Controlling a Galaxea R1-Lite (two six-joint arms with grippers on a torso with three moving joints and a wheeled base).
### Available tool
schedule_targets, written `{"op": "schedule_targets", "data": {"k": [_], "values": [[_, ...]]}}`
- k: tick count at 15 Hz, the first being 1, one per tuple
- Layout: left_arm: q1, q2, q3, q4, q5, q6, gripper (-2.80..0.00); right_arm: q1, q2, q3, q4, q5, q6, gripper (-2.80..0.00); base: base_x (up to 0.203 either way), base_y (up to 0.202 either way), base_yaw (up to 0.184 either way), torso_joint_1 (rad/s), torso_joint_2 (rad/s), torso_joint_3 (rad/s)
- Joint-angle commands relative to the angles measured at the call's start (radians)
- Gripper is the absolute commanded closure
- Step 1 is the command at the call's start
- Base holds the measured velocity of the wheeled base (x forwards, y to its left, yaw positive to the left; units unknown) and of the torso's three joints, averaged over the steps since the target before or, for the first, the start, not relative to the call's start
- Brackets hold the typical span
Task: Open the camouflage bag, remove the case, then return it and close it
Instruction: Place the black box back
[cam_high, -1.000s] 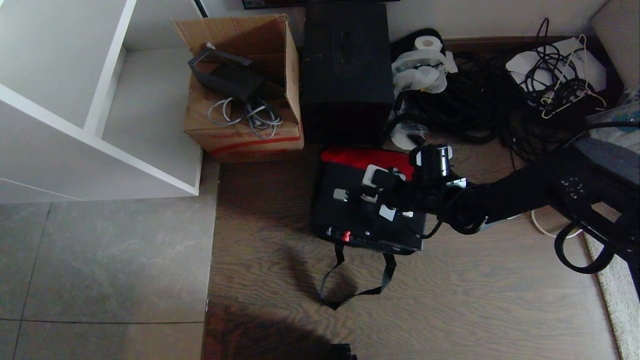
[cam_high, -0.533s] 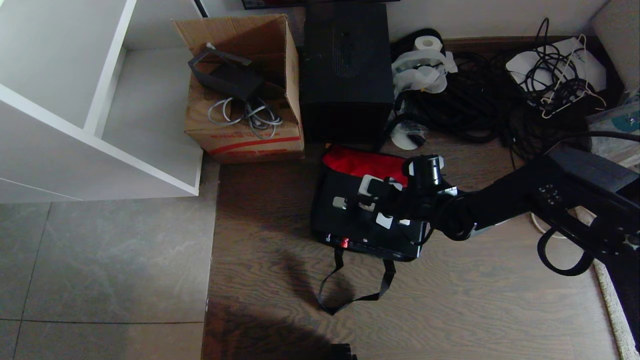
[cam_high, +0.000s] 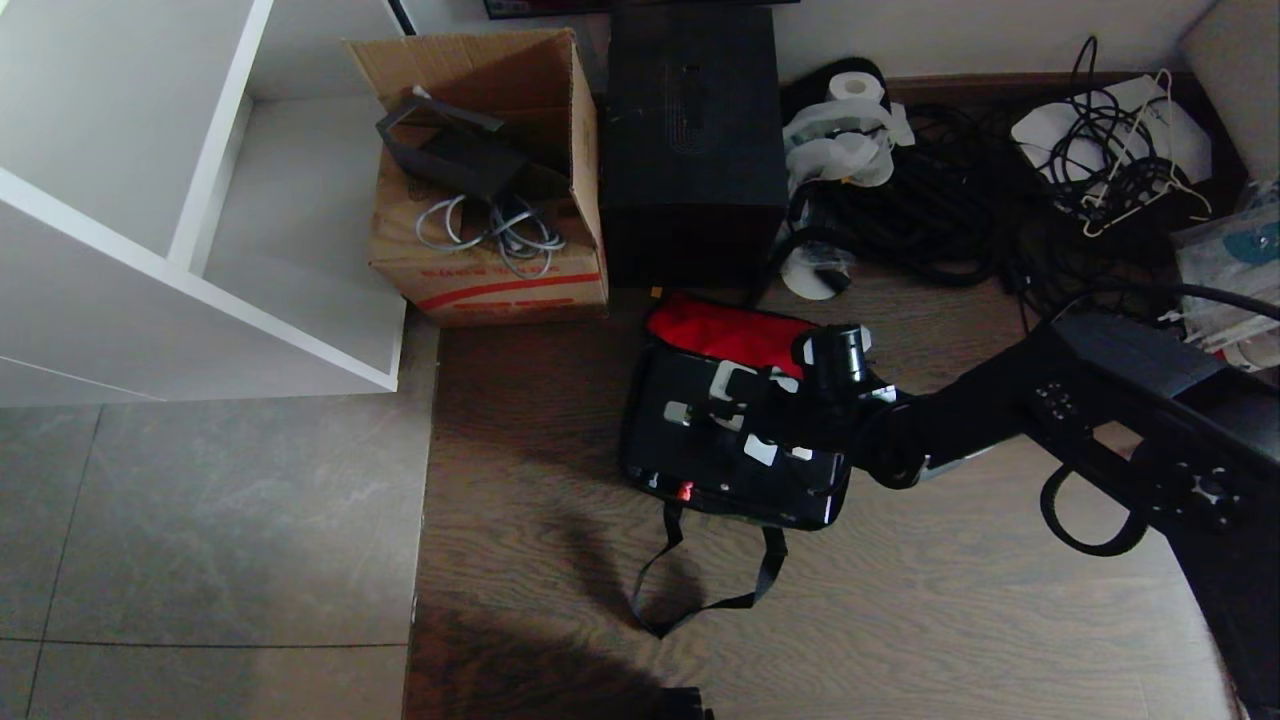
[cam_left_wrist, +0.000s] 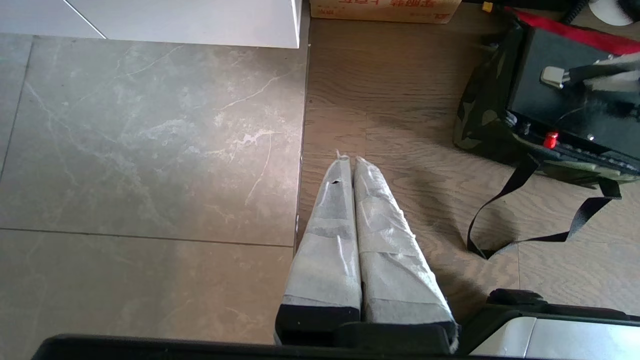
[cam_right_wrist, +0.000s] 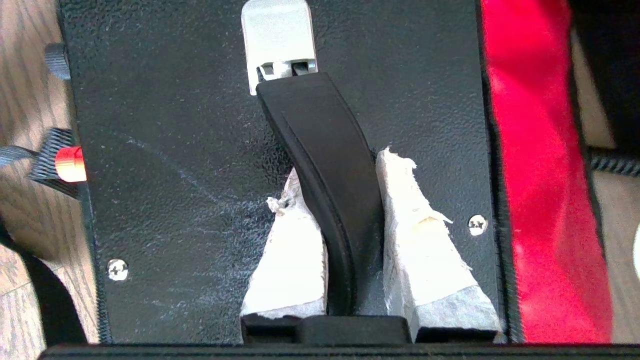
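Note:
The camouflage bag (cam_left_wrist: 480, 125) lies open on the wooden floor, its red-lined lid (cam_high: 720, 330) folded back. The flat black case (cam_high: 690, 450) sits in the bag, top face up, with its small red latch (cam_right_wrist: 70, 164) on the near edge. My right gripper (cam_high: 748, 415) reaches in from the right and is shut on the case's black strap handle (cam_right_wrist: 320, 140), one taped finger on each side of the strap. My left gripper (cam_left_wrist: 347, 161) hangs shut and empty over the floor, well to the left of the bag.
A brown cardboard box (cam_high: 490, 180) and a taller black box (cam_high: 690, 140) stand right behind the bag. A white shelf unit (cam_high: 200, 200) fills the left. Tangled cables (cam_high: 950, 210) and a paper roll (cam_high: 850, 130) lie behind on the right. The bag's strap loop (cam_high: 700, 570) trails toward me.
My right arm has moved left and nearer to me with the handle gripped. The case has shifted the same way and more red lining shows behind it. The left arm is still.

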Motion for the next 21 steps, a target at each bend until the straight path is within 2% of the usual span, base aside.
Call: {"op": "schedule_targets", "data": {"k": [1,4,5,10,14,16,17,18,19,21], "values": [[0.000,-0.002,0.010,0.000,0.001,-0.001,0.00,0.001,0.028,-0.007,-0.002,-0.002,0.004,0.00,0.000,0.000,0.000,0.000,0.00,0.000],[0.000,-0.002,0.009,0.000,0.001,-0.001,0.00,0.001,0.040,-0.015,-0.002,0.000,0.005,0.00,0.000,0.000,0.000,0.000,0.00,0.000],[0.000,-0.002,0.009,0.000,0.001,-0.001,0.00,0.001,0.043,-0.013,-0.002,0.000,0.004,-2.80,0.000,0.000,0.000,0.000,0.00,0.000],[0.000,-0.002,0.009,0.000,0.001,-0.001,0.00,-0.001,-0.020,0.072,0.050,0.006,-0.009,-2.80,0.000,0.000,0.000,0.000,0.00,0.000],[0.000,-0.002,0.009,0.000,0.001,-0.001,0.00,0.001,-0.213,0.190,0.241,0.021,0.006,-2.80,0.000,0.000,0.000,0.000,0.00,0.000],[0.000,-0.002,0.009,-0.001,0.001,-0.001,0.00,0.002,-0.317,0.256,0.342,0.025,0.046,-2.80,0.000,0.000,0.000,0.000,0.00,0.000],[0.000,-0.002,0.009,0.000,0.001,-0.001,0.00,0.001,-0.369,0.281,0.389,0.025,0.095,-2.80,0.000,0.000,0.000,0.000,0.00,0.000],[0.000,-0.002,0.009,0.000,0.001,-0.001,0.00,0.001,-0.411,0.295,0.428,0.019,0.191,-2.80,0.000,0.000,0.000,0.000,0.00,0.000],[0.000,-0.002,0.009,0.000,0.001,-0.001,0.00,0.001,-0.441,0.301,0.460,-0.001,0.326,-2.80,0.000,0.000,0.000,0.000,0.00,0.000],[0.002,-0.002,0.009,0.000,0.001,-0.001,0.00,0.001,-0.474,0.308,0.517,-0.110,0.599,-2.80,0.000,0.000,0.000,0.000,0.00,0.000]]}}
